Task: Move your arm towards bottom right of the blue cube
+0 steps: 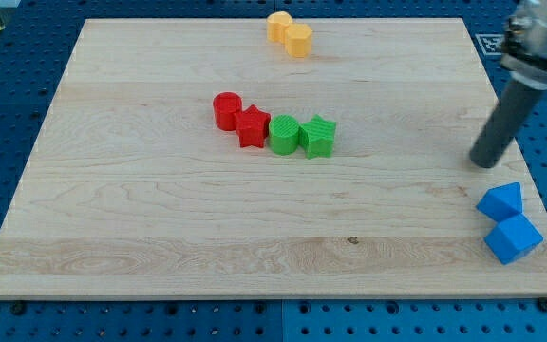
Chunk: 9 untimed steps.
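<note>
The blue cube [514, 237] lies near the board's bottom right corner. A second blue block [500, 201], wedge-like in shape, touches it just above. My rod comes down from the view's top right, and my tip [484, 162] rests on the board above and slightly left of the two blue blocks, a short gap from the upper one.
A red cylinder [226, 110], a red star [252, 126], a green cylinder [284, 135] and a green star [318, 136] form a row at the board's middle. Two yellow blocks [290, 33] sit at the top edge. The wooden board [160, 228] lies on a blue perforated table.
</note>
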{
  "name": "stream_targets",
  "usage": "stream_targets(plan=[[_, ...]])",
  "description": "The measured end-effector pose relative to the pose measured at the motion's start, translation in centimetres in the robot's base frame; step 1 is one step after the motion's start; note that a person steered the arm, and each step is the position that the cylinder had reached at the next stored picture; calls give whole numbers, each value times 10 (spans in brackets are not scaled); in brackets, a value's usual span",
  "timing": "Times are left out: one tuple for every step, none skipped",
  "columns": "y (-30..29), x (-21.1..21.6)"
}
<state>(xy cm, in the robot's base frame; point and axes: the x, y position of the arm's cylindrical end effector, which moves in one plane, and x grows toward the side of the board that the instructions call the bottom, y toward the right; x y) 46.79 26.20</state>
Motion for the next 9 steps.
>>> stream_targets(plan=[[34,13],[34,57],[35,86],[35,114],[35,127],[32,110],[25,107],[26,126],[23,133]])
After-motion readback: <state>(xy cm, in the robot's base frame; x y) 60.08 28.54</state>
